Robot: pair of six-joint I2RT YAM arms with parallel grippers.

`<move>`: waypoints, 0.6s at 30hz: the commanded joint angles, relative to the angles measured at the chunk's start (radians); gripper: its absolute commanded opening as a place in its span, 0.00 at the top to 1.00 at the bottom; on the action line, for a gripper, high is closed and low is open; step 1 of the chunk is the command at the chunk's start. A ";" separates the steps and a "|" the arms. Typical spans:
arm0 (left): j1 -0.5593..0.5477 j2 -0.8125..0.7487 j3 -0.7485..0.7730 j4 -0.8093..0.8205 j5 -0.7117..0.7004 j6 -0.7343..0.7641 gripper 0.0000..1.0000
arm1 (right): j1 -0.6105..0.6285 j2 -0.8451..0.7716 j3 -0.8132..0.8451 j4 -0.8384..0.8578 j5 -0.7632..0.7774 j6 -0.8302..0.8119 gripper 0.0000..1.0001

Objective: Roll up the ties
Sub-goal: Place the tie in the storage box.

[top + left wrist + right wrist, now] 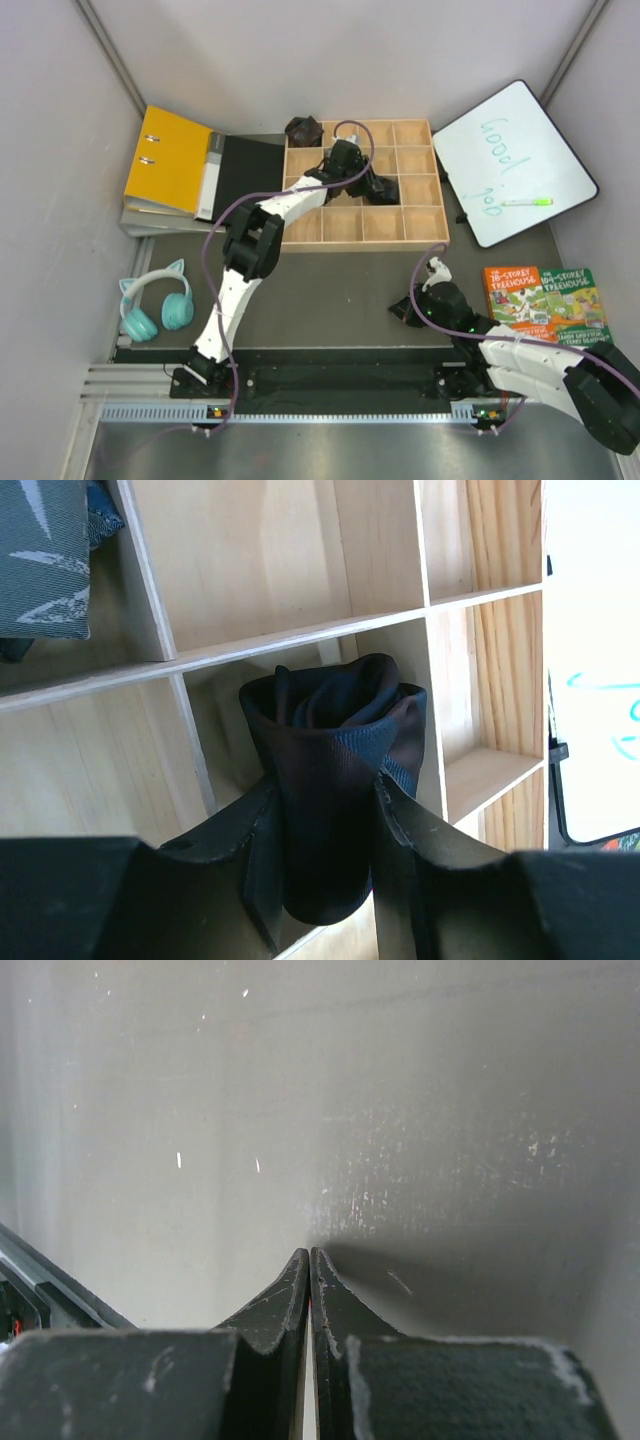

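Left gripper (328, 792) is clamped on a rolled tie (335, 710). Its two black fingers (262, 825) press the dark navy-black coil from either side, and the roll stands upright between them with its spiral end facing the wrist camera. From above, this gripper (385, 187) sits over a compartment near the middle of the wooden tray (430, 238). Whether the roll touches the compartment floor cannot be told.

Up and to the left of these fingers in the wrist view, one compartment over, lies a grey patterned tie (40, 560), cut off by the picture's edge. Farther left of the gripper and beyond it, at the tray's far corner, sits a small dark bundle (303, 128) — inside the corner cell or on the rim, I cannot tell. To the gripper's right, past the tray wall, a whiteboard (515, 160) lies with a green marker (527, 201) on it.

Right gripper (309, 1260) has its fingers pressed together with nothing between them, low over bare grey table (400, 1110). From above it (405, 310) is well apart from the tray — two books (540, 300) lie just to its right.
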 commanded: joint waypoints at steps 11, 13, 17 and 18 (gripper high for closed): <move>0.025 -0.054 0.019 -0.249 -0.165 0.049 0.22 | -0.010 0.019 0.003 0.035 0.013 -0.020 1.00; 0.026 -0.074 0.019 -0.282 -0.183 0.053 0.19 | -0.010 0.022 0.003 0.035 0.013 -0.021 1.00; 0.028 -0.111 0.025 -0.335 -0.188 0.052 0.04 | -0.010 0.028 0.006 0.033 0.013 -0.023 1.00; 0.029 -0.124 0.026 -0.339 -0.186 0.053 0.01 | -0.011 0.030 0.008 0.033 0.012 -0.023 1.00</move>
